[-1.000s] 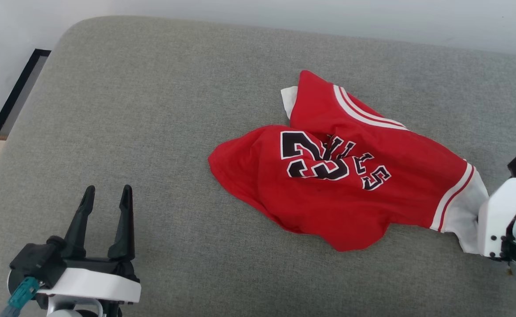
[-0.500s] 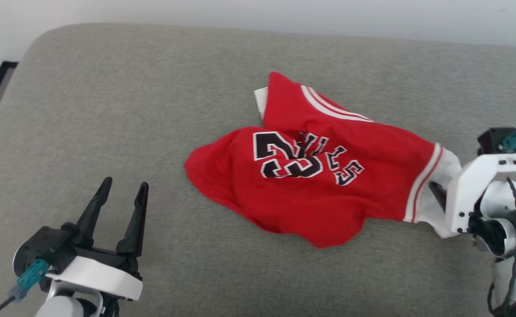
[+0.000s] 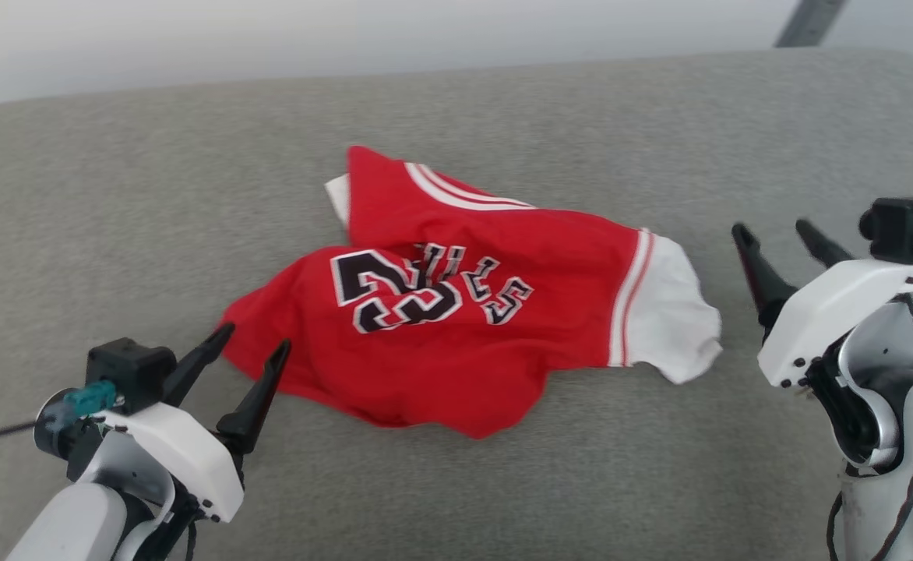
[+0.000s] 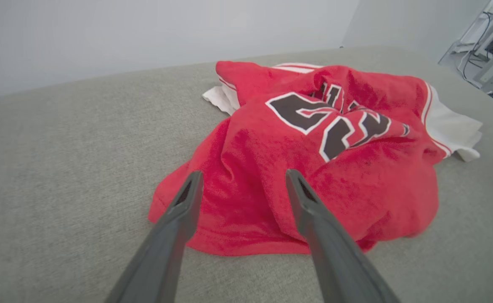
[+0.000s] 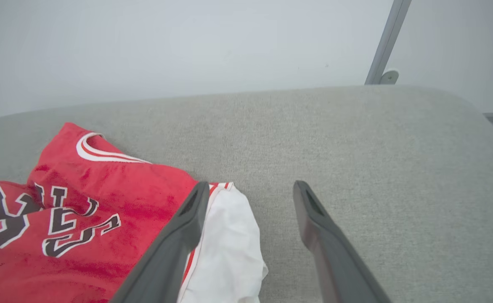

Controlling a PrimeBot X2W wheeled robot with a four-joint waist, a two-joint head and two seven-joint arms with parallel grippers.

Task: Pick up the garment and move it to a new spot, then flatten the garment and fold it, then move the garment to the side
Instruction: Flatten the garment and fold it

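The garment (image 3: 472, 312) is a red jersey with a white sleeve, striped trim and black-and-white lettering, lying crumpled in the middle of the grey cushion (image 3: 153, 195). My left gripper (image 3: 256, 335) stands open at its lower left edge; in the left wrist view the open gripper (image 4: 243, 174) hovers just above the garment's red cloth (image 4: 314, 147). My right gripper (image 3: 776, 226) is open, just right of the white sleeve and holding nothing. In the right wrist view its tips (image 5: 250, 187) point past the garment (image 5: 103, 210) at bare cushion.
The grey cushion (image 5: 356, 147) stretches wide to both sides of the garment and ends at a pale wall (image 3: 347, 31). A grey metal post (image 5: 385, 42) rises behind the cushion's right end.
My right gripper has let go of the white sleeve and risen, open. The head camera has swung right, so the garment sits further left in the picture.
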